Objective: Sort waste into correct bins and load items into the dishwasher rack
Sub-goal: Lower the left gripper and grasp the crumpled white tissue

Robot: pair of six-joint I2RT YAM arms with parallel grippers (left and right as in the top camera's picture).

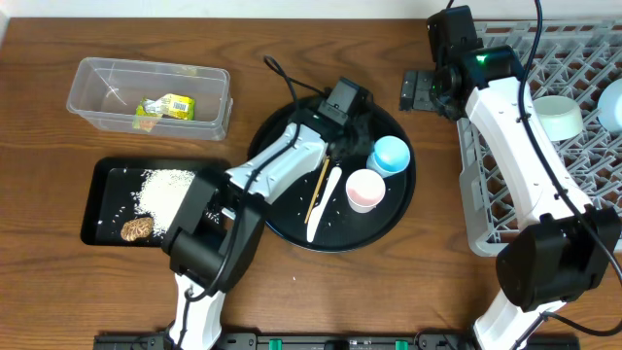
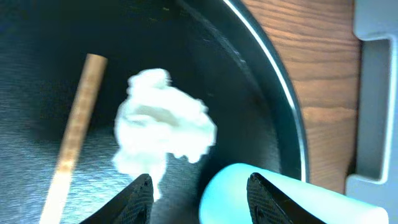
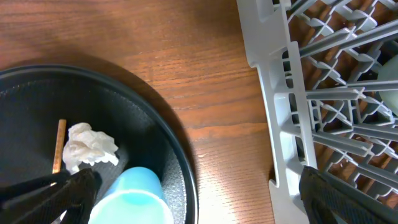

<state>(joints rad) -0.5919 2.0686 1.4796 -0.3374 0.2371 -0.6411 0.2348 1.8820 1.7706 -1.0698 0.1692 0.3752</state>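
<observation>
A crumpled white tissue (image 2: 163,121) lies on the round black tray, just ahead of my left gripper (image 2: 200,199), which is open with nothing between its fingers. Beside the tissue are the wooden chopstick (image 2: 74,137) and the blue cup (image 2: 273,196). Overhead, the left gripper (image 1: 352,124) hides the tissue. The blue cup (image 1: 391,156), pink-white cup (image 1: 365,190), white knife (image 1: 326,199) and chopstick (image 1: 317,192) rest on the round tray. My right gripper (image 1: 418,89) hangs open and empty over bare table beside the grey rack (image 1: 505,209). The rack holds a mint-white bowl (image 1: 559,117) and a light-blue bowl (image 1: 612,105).
The clear tub (image 1: 97,83) at the back left holds a yellow-green wrapper (image 1: 167,107). The shallow black rectangular tray (image 1: 102,190) holds white rice (image 1: 165,190) and a brown lump (image 1: 137,229). The round black tray (image 1: 389,219) sits mid-table, its rim close to the rack's wall (image 3: 280,112).
</observation>
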